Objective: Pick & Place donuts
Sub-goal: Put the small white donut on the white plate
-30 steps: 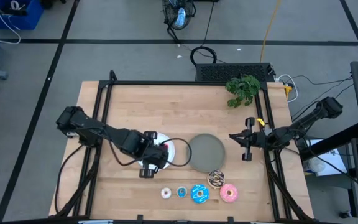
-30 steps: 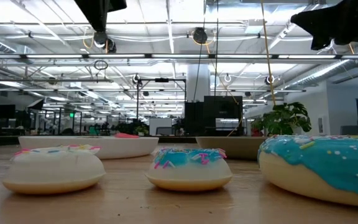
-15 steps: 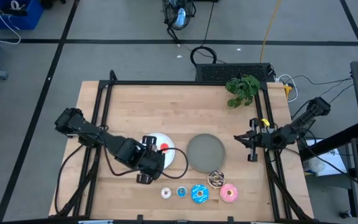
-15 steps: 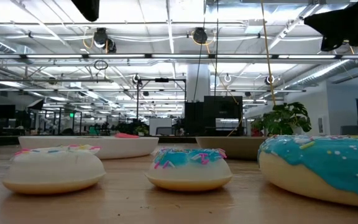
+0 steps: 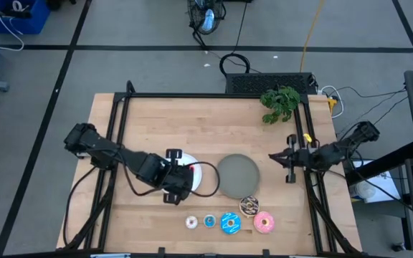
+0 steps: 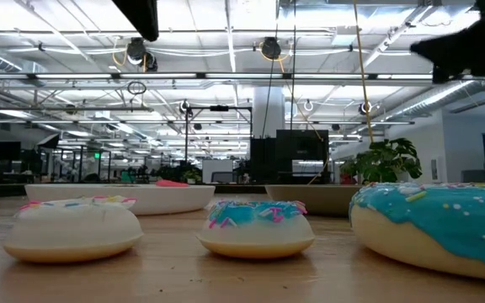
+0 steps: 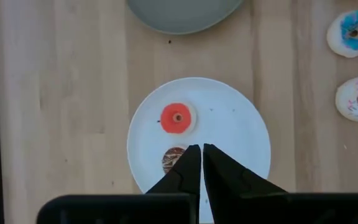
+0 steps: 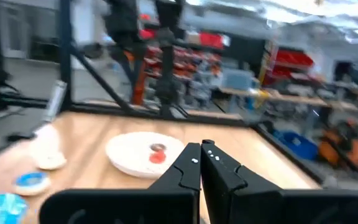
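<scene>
Five donuts lie flat on the table near its front edge: tiny cream, tiny blue, blue sprinkled, chocolate sprinkled and pink. A tiny red donut and a tiny brown one rest on the white plate. My left gripper hangs shut above that plate, pointing steeply down, its tips over the brown donut and holding nothing. My right gripper is shut and held level at the table's right edge, clear of everything.
A grey plate sits just right of the white plate. A potted plant stands at the far right corner. A black frame rail runs around the tabletop. Bare wood stretches across the far half of the table.
My left gripper swung a little toward the near left, baring more of the white plate, then came back over it. My right arm has drawn back slightly toward the table's right edge. The donuts and plates have kept still.
</scene>
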### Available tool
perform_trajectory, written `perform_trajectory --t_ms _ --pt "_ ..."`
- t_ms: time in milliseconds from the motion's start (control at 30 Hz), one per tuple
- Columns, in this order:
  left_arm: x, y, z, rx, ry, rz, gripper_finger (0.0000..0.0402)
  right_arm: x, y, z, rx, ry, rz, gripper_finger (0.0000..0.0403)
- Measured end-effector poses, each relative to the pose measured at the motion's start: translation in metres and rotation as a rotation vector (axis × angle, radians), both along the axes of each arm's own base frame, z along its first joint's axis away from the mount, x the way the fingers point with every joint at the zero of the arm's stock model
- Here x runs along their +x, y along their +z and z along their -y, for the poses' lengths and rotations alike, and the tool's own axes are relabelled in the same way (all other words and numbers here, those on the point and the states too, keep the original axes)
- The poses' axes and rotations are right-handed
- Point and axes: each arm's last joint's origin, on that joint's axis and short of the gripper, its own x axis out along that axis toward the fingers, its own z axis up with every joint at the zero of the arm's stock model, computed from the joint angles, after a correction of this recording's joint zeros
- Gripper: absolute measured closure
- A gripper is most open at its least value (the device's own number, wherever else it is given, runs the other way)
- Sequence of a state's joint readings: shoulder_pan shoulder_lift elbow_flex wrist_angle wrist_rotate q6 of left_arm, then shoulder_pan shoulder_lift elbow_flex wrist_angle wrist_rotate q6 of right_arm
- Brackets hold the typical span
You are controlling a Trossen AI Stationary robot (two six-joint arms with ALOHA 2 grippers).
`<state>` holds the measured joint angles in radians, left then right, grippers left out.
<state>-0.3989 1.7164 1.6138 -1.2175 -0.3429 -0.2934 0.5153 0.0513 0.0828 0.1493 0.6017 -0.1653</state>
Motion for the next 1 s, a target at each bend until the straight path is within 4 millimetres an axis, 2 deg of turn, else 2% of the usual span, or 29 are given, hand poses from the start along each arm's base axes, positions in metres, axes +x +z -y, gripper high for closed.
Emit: perform_trajectory --t_ms 167,300,467,600,700,800,1000 --pt "0.003 0.000 -0.006 0.004 0.003 0.001 0.0396 0.004 0.000 0.008 0.038 -0.007 0.024 0.0403" --pt "0.006 0.001 -0.007 0.010 -0.034 0.015 0.0389 0.005 0.005 0.014 0.092 -0.043 0.079 0.0403" --pt "0.010 0.002 -0.005 -0.015 -0.053 0.054 0.0380 0.005 0.007 0.014 0.060 -0.034 0.100 0.0403" --pt "0.015 0.004 -0.002 -0.060 -0.024 0.123 0.0391 0.005 0.007 0.014 0.122 -0.025 0.105 0.0403" --pt "0.015 0.005 0.005 -0.128 -0.072 0.121 0.0397 0.005 0.007 0.014 0.139 -0.023 0.107 0.0403" --pt "0.019 -0.009 0.019 -0.121 -0.122 0.077 0.0396 0.005 0.007 0.014 0.120 -0.028 0.106 0.0403" --pt "0.043 -0.059 0.039 -0.118 -0.170 -0.025 0.0391 0.004 0.011 0.014 0.093 -0.033 0.134 0.0403"
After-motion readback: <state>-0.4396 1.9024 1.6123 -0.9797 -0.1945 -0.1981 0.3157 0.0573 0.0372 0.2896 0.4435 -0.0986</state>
